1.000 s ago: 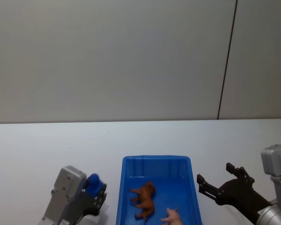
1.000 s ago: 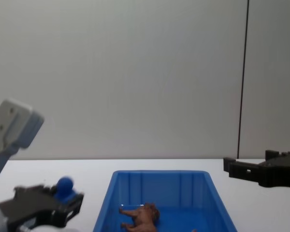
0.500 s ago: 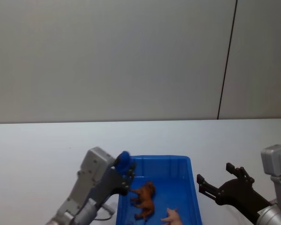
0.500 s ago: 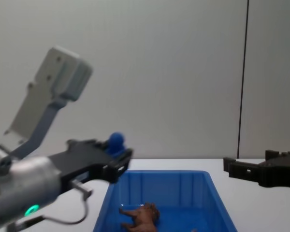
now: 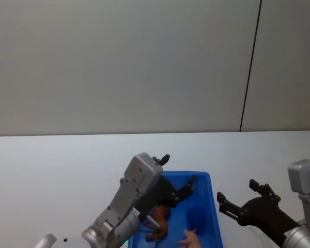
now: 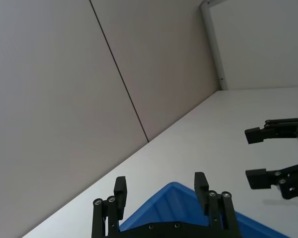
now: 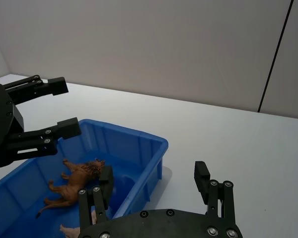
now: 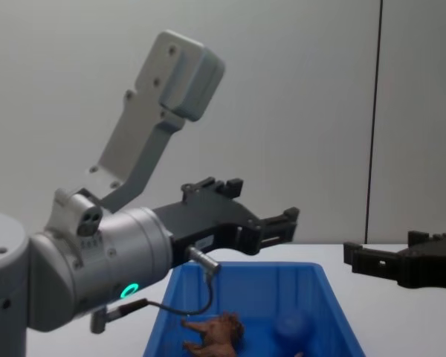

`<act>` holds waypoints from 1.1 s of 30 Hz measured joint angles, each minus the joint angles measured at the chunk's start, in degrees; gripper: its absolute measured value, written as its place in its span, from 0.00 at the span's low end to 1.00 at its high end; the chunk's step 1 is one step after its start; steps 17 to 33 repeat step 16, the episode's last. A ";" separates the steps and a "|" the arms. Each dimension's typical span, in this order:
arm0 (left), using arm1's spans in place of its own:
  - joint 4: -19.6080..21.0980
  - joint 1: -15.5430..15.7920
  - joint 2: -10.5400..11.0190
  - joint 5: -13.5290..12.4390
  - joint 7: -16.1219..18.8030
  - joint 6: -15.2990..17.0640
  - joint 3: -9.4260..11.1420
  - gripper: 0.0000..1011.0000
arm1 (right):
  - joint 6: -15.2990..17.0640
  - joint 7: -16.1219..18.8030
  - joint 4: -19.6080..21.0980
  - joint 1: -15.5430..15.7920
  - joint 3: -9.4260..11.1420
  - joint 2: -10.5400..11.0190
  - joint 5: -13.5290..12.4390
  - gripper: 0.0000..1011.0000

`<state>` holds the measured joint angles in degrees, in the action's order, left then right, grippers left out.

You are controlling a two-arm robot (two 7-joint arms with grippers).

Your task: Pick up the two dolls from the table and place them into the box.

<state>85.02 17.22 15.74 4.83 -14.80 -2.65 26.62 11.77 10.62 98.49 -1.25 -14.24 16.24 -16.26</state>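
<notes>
Box (image 5: 213,204) is seen sitting on the white table (image 5: 51,160), bright blue w/ sloped ribbed walls, right in front of the robot. Three dolls can be made out inside it. Brown shaggy animal (image 8: 214,336) is lying on the box floor toward the left half, also seen in the right wrist view (image 7: 74,182). Blue round-headed figure (image 8: 292,327) is sat on the floor just right of the brown one, hard to pick out against the blue plastic; in the head view it's spotted at (image 5: 197,216). Pale pink animal (image 5: 190,238) is found at the near end of the box, cut off by the frame edge, so its pose can't be told.

Left gripper (image 5: 174,175) is held above the box, over its left/back part, arm reaching in from the lower left. Its jaws are spread wide apart w/ nothing between them, as also seen in the chest view (image 8: 260,210) and from the right wrist cam (image 7: 64,108).

Right gripper (image 5: 241,199) is parked low just beside the box's right wall, above the table, not touching anything. Its jaws are apart too and nothing is gripped; same is shown in the chest view (image 8: 383,256).
</notes>
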 joint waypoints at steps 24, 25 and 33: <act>-0.99 1.50 -1.02 0.19 -3.30 -2.30 -0.02 0.99 | 0.00 0.00 0.00 0.00 0.00 0.00 0.00 0.99; -0.99 1.50 -1.02 0.19 -3.30 -2.30 -0.02 0.99 | 0.00 0.00 0.00 0.00 0.00 0.00 0.00 0.99; -0.99 1.50 -1.02 0.19 -3.30 -2.30 -0.02 0.99 | 0.00 0.00 0.00 0.00 0.00 0.00 0.00 0.99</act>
